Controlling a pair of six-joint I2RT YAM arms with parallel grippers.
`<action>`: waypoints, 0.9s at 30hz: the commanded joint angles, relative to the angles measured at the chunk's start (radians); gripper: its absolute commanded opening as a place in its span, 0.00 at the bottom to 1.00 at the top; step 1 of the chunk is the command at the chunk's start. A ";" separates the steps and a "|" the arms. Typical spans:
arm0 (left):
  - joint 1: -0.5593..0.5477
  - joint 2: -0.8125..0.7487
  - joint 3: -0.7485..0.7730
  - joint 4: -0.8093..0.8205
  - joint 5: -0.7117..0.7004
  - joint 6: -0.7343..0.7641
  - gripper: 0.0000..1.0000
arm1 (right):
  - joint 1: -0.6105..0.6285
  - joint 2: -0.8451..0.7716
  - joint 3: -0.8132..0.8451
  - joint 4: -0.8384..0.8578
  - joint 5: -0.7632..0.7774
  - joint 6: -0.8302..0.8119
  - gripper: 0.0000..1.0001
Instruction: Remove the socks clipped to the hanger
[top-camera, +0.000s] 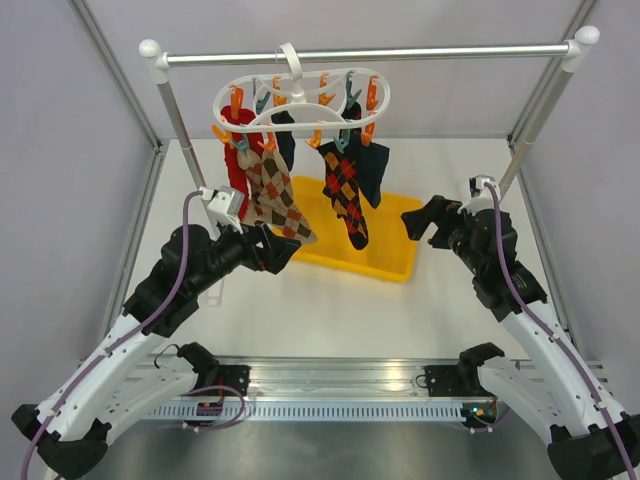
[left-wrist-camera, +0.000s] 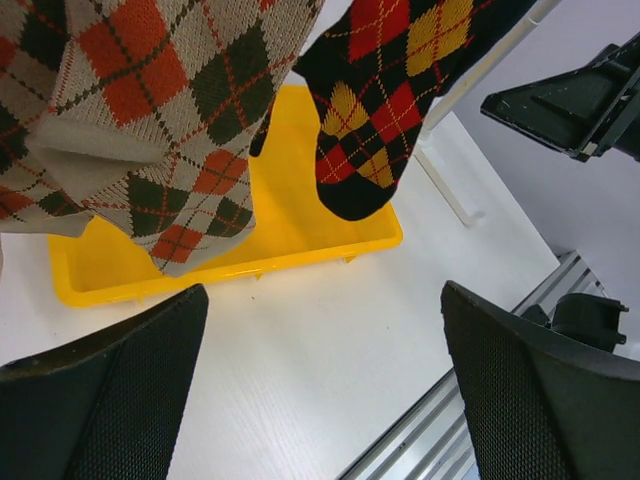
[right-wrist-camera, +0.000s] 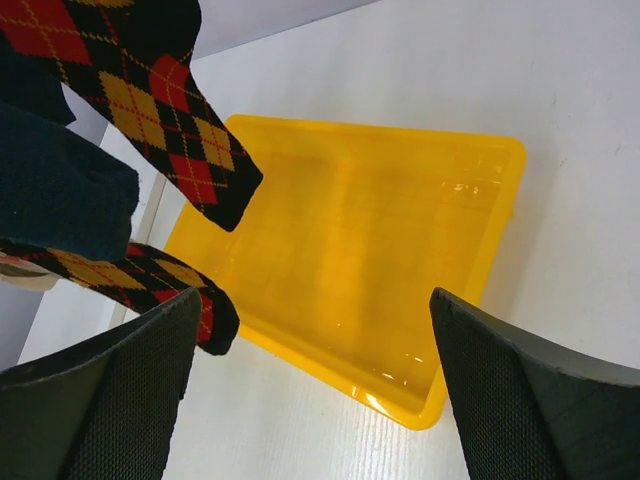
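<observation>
The white oval hanger (top-camera: 297, 100) with orange and teal pegs hangs by its hook from the silver rail. Several socks hang clipped to it: a plain red one (top-camera: 237, 150), a beige argyle one (top-camera: 272, 190), a dark argyle one (top-camera: 345, 195) and a navy one (top-camera: 372, 165). My left gripper (top-camera: 290, 248) is open and empty just below the beige sock (left-wrist-camera: 150, 120), which hangs above its jaws (left-wrist-camera: 320, 400). My right gripper (top-camera: 418, 220) is open and empty to the right of the dark socks (right-wrist-camera: 150, 110), over the tray (right-wrist-camera: 315, 390).
A yellow tray (top-camera: 385, 250) lies on the white table under the socks; it also shows in the left wrist view (left-wrist-camera: 300, 230) and the right wrist view (right-wrist-camera: 400, 230). The silver rail (top-camera: 370, 53) rests on two slanted posts. Frame bars run along both sides.
</observation>
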 joint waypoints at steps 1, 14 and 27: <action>-0.003 0.005 -0.011 0.047 0.039 -0.007 1.00 | 0.004 -0.008 -0.004 0.034 0.039 -0.019 0.98; -0.004 0.027 -0.026 0.083 0.112 -0.058 1.00 | 0.007 0.035 0.023 0.112 -0.080 -0.036 0.97; -0.130 0.139 -0.034 0.204 0.018 -0.090 0.96 | 0.144 0.078 0.112 0.126 -0.024 -0.091 0.93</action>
